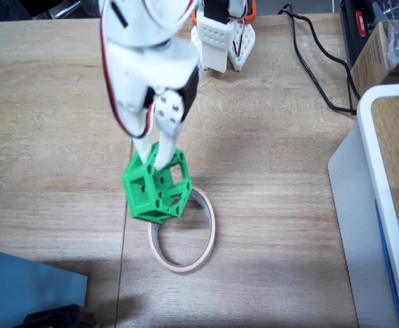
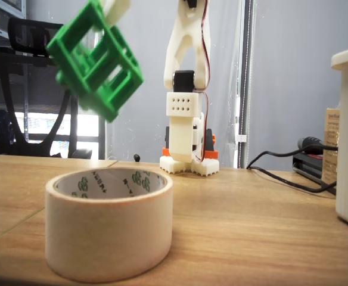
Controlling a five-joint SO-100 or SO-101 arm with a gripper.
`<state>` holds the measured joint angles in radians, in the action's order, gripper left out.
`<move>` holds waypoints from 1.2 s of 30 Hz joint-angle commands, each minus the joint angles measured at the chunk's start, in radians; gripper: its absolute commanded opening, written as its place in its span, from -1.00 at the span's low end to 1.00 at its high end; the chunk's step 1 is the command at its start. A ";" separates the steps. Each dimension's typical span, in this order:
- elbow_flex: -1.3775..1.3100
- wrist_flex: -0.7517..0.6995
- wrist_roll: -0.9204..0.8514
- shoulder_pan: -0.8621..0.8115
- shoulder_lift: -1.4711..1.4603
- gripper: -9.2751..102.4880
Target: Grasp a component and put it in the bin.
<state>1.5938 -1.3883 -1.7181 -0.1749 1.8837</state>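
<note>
The component [image 1: 156,190], a bright green hexagonal frame with round holes, hangs tilted in the air, also seen high at the upper left as the component [image 2: 96,61]. My white gripper [image 1: 153,158] is shut on it, its fingers reaching into the frame from above; only a finger tip [image 2: 115,9] shows over the part. The bin [image 1: 183,236], a beige masking tape ring, lies on the wooden table just below and right of the held part. In the low fixed view the bin [image 2: 109,221] stands in front, with the component above its left side.
A large white-edged box [image 1: 374,205] occupies the right side. Black cables [image 1: 315,65] run at the top right. A blue object [image 1: 29,287] sits at the bottom left corner. The arm's base [image 2: 189,134] stands at the table's far side.
</note>
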 commanded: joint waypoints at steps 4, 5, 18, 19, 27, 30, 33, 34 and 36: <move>-0.067 0.008 0.003 -0.003 -0.051 -0.83; -0.067 0.006 0.003 -0.002 -0.057 -0.83; -0.083 0.008 0.003 0.014 -0.158 -0.83; -0.083 0.008 0.003 0.029 -0.158 -0.83; -0.089 0.008 0.115 0.137 -0.158 -0.83; -0.107 0.008 0.163 0.146 -0.158 -0.83; -0.117 0.008 0.169 0.138 -0.160 -0.83; -0.117 0.008 0.169 0.133 -0.160 -0.83; -0.117 0.008 0.167 0.130 -0.163 -0.83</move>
<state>1.5432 -1.3883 -1.5570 -0.0476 1.7119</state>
